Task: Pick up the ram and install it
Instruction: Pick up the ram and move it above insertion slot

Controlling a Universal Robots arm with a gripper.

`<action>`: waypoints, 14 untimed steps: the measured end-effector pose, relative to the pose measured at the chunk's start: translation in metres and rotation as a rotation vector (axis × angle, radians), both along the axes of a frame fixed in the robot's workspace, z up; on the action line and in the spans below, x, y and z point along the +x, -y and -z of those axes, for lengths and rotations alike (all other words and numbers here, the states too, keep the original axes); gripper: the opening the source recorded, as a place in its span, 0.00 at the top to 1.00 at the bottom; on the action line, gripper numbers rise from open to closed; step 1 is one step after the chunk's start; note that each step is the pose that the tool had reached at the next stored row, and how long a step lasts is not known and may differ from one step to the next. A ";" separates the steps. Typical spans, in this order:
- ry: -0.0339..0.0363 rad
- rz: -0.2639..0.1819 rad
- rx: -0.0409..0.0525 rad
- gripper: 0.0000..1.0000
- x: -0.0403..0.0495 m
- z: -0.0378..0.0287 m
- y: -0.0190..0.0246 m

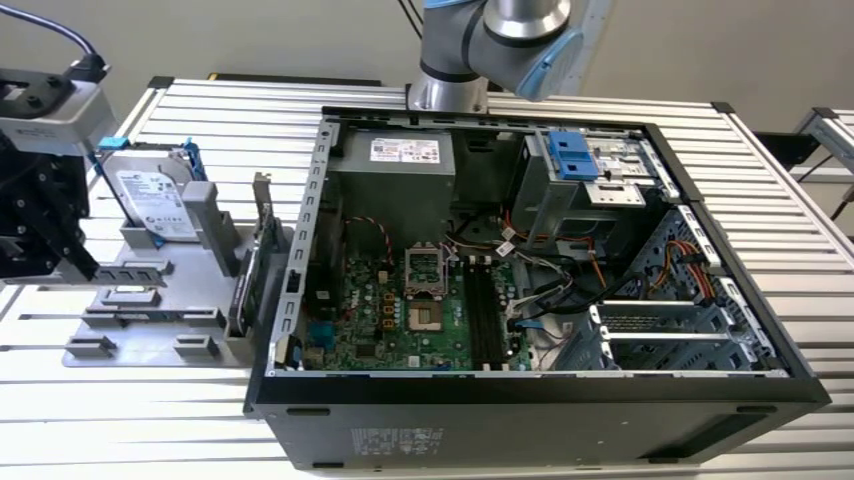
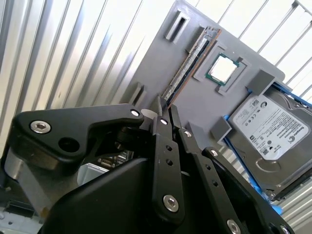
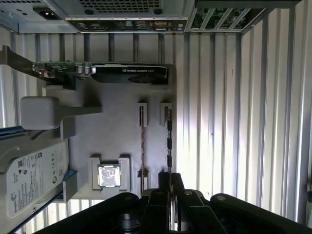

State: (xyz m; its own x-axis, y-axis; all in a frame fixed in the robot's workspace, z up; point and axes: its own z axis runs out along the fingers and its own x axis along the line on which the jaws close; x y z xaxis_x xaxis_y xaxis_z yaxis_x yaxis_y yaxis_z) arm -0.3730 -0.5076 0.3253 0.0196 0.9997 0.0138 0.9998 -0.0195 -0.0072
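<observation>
- Ram (image 2: 187, 63), a long, thin circuit board with a row of dark chips, is held on edge above the grey moulded tray (image 2: 195, 107).
- Gripper (image 2: 167, 116), black with bolted links, has its jaws drawn together on the ram's near end.
- Square, silvery processor chip (image 2: 222, 68) sits in a pocket below the ram; a boxy silver hard drive (image 2: 268, 131) with blue rails stands beyond it.
- Ribbed aluminium table (image 1: 160, 400) bears the tray and an open black computer case (image 1: 534, 420).
</observation>
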 end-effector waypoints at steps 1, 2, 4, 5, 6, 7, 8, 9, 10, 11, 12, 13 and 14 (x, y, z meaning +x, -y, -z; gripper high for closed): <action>0.0000 0.000 0.0000 1.00 0.0000 -0.0003 0.0000; 0.0000 0.000 0.0000 1.00 0.0000 -0.0006 0.0000; 0.0000 0.000 0.0000 1.00 0.0001 -0.0012 0.0001; 0.0000 0.000 0.0000 1.00 0.0001 -0.0015 0.0001; 0.0000 0.000 0.0000 1.00 0.0001 -0.0018 0.0001; 0.0000 0.000 0.0000 1.00 0.0001 -0.0021 0.0001; 0.0000 0.000 0.0001 1.00 0.0001 -0.0024 0.0001; 0.0000 0.000 0.0000 1.00 0.0001 -0.0027 0.0001; 0.0000 0.000 0.0000 1.00 0.0001 -0.0030 0.0001; -0.0001 0.000 0.0000 1.00 0.0000 -0.0034 0.0000; 0.0000 0.000 0.0000 1.00 0.0000 -0.0038 0.0000; 0.0000 0.000 0.0000 1.00 0.0000 -0.0040 0.0000; 0.0000 0.000 0.0000 1.00 0.0000 -0.0044 0.0000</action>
State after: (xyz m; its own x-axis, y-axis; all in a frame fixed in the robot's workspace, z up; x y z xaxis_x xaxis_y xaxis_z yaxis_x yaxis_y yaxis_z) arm -0.3730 -0.5076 0.3296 0.0196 0.9997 0.0138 0.9998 -0.0195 -0.0072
